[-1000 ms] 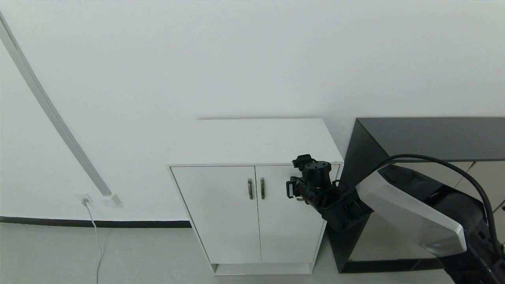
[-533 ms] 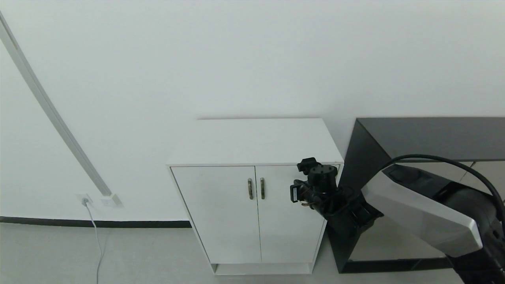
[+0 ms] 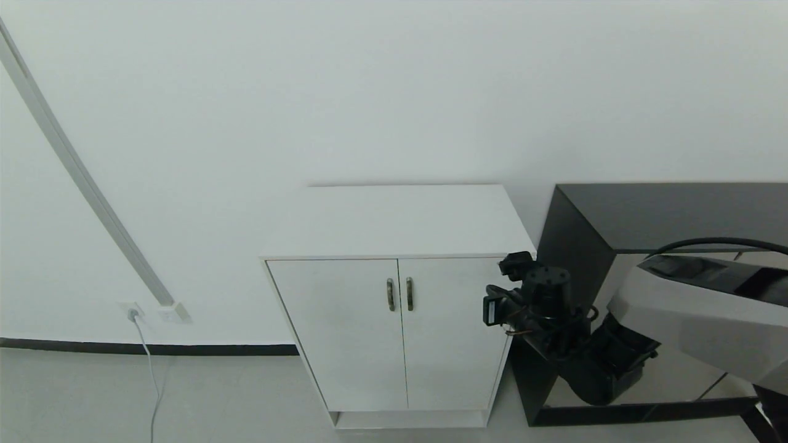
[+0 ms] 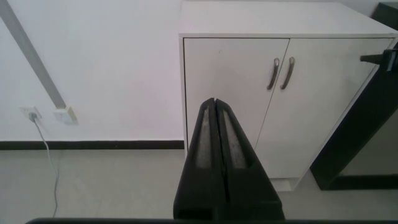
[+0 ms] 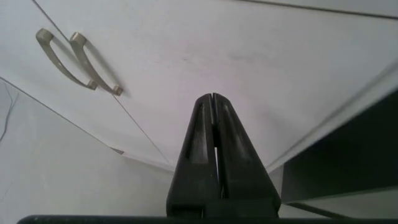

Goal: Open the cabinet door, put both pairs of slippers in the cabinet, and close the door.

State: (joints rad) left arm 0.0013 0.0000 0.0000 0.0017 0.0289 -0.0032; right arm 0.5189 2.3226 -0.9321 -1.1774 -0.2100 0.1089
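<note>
White cabinet: doors shut | right claw: closed, empty, near cabinet front | left claw: closed, empty, farther back

My left tool is black and matt, plastic by its look, with duller grey pads down the fingers; my right tool has the same matt black finish; the cabinet is white board, smooth and matt, faintly smudged on the doors; its handles look like brushed metal with a dull brassy sheen; the black unit is matt on top and mirror-glossy in front; the wall is matt paint; the floor is smooth pale grey.
</note>
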